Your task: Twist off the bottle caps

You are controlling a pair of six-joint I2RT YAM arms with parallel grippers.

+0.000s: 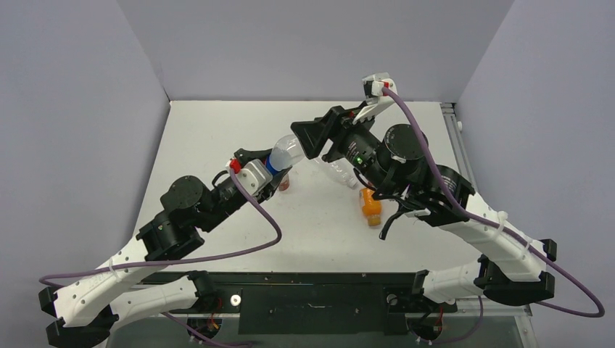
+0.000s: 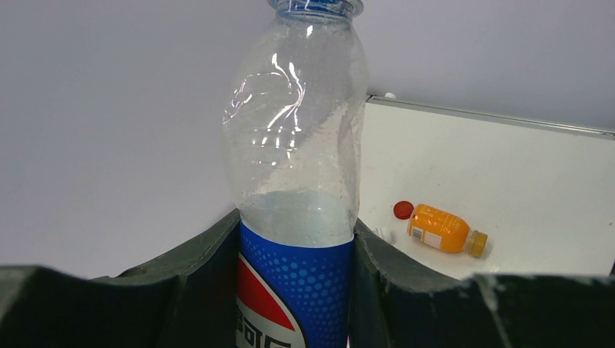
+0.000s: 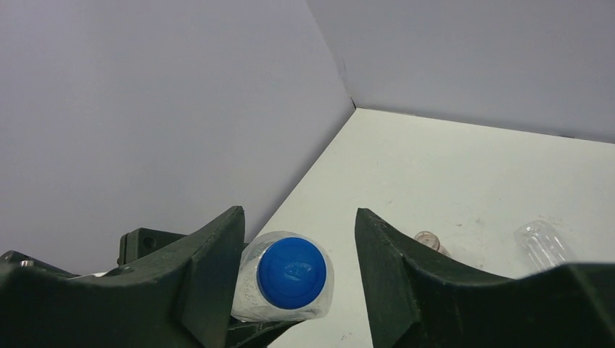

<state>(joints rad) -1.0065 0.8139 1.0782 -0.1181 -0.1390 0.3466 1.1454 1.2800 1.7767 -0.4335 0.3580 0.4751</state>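
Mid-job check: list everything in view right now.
Pepsi bottle: one, clear with blue label, clamped in left gripper.
blue cap: one, blue, on the Pepsi bottle.
orange bottle: one, orange, lying on the table.
red cap: one, red, loose beside the orange bottle.
clear bottle: one, unlabelled, lying mid-table.
small bottle: one, reddish label, near the left gripper.
left gripper: one, black, shut on Pepsi bottle.
right gripper: one, black, open around blue cap.
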